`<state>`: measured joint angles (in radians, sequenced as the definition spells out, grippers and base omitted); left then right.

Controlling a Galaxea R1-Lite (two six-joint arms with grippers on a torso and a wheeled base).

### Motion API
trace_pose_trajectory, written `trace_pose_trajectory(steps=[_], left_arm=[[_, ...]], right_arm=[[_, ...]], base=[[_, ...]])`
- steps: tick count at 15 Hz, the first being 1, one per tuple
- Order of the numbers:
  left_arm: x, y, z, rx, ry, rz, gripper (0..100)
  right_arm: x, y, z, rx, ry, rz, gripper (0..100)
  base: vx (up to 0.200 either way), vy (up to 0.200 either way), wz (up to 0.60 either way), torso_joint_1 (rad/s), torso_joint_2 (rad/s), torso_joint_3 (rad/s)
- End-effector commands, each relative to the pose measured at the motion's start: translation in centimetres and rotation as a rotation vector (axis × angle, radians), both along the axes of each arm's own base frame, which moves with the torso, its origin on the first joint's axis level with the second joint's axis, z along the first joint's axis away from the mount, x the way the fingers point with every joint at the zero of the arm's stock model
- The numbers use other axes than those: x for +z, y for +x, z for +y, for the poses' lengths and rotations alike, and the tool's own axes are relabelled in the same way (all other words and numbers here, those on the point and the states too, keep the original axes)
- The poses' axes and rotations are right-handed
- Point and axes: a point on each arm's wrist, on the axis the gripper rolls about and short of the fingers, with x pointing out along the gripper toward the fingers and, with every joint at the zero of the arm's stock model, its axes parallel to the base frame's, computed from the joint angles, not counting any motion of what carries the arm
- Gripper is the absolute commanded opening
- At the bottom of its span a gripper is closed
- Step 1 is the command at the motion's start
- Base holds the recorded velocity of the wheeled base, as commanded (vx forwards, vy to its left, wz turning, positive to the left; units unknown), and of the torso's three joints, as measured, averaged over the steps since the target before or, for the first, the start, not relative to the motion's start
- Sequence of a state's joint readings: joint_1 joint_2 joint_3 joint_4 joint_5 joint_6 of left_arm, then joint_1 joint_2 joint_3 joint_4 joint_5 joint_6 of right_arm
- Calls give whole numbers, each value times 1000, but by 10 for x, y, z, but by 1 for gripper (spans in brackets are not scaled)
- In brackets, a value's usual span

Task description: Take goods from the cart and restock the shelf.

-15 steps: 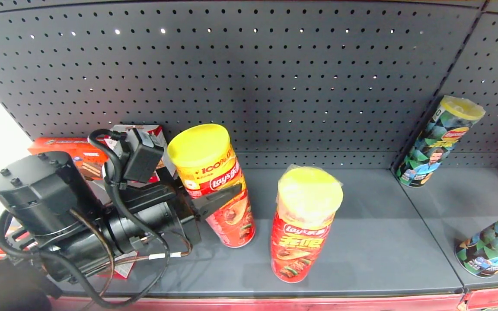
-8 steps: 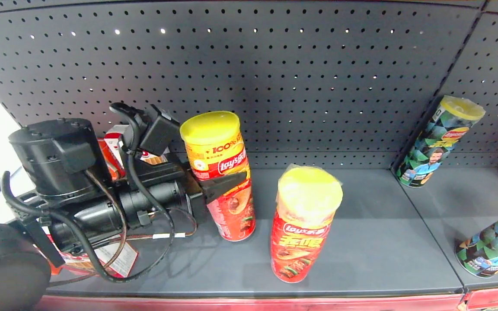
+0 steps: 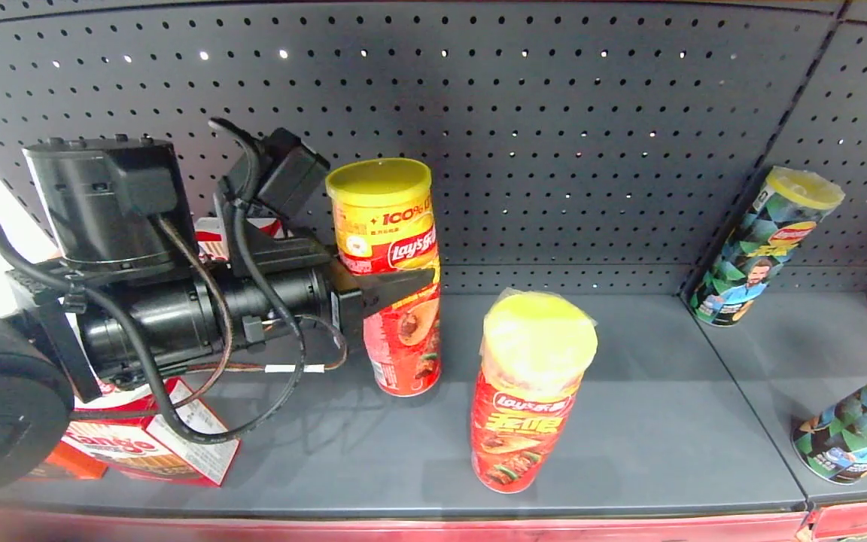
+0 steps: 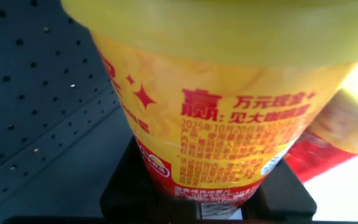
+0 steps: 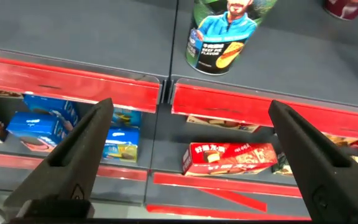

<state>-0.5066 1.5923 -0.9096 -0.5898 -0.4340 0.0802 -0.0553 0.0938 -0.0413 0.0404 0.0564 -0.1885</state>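
A red chip can with a yellow lid (image 3: 384, 218) stands upright over the grey shelf (image 3: 652, 421), left of centre. My left gripper (image 3: 396, 290) is shut on its middle from the left. I cannot tell whether its base touches the shelf. In the left wrist view the can (image 4: 229, 124) is seen close up between the dark fingers (image 4: 126, 196). A second matching can (image 3: 531, 391) stands free, in front and to the right. My right gripper (image 5: 194, 174) hangs open and holds nothing, facing lower shelves with red edges (image 5: 73, 81).
Red and white snack boxes (image 3: 155, 444) lie at the shelf's left end under my left arm. Dark patterned cans (image 3: 768, 245) (image 3: 855, 436) occupy the neighbouring bay to the right. The pegboard back wall (image 3: 554, 150) is close behind. Blue packets (image 5: 42, 127) and a red box (image 5: 229, 158) sit lower down.
My left arm has risen and pushed toward the back of the shelf with the can. The can has gone from tilted to upright.
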Motion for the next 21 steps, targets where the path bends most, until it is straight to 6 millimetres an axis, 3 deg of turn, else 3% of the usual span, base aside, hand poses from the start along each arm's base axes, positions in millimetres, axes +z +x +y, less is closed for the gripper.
trace_pose_trajectory(steps=[1,9,10,12,21], left_arm=[[0,2,-7,-15,1,2,0],[8,31,-21,-42,32,-23,0],[6,49,-21,-165,26,-49,0],[-4,69,-23,-189,39,-98,0],[-9,95,-23,-370,13,-93,0]], right_arm=[[0,0,0,-1,0,-4,100],[0,0,0,0,0,-6,100],[0,0,0,0,0,-6,100],[0,0,0,0,0,-6,100],[0,0,0,0,-1,-7,100]], base=[[0,0,0,0,0,0],[0,0,0,0,0,0],[0,0,0,0,0,0],[0,0,0,0,0,0],[0,0,0,0,0,0]])
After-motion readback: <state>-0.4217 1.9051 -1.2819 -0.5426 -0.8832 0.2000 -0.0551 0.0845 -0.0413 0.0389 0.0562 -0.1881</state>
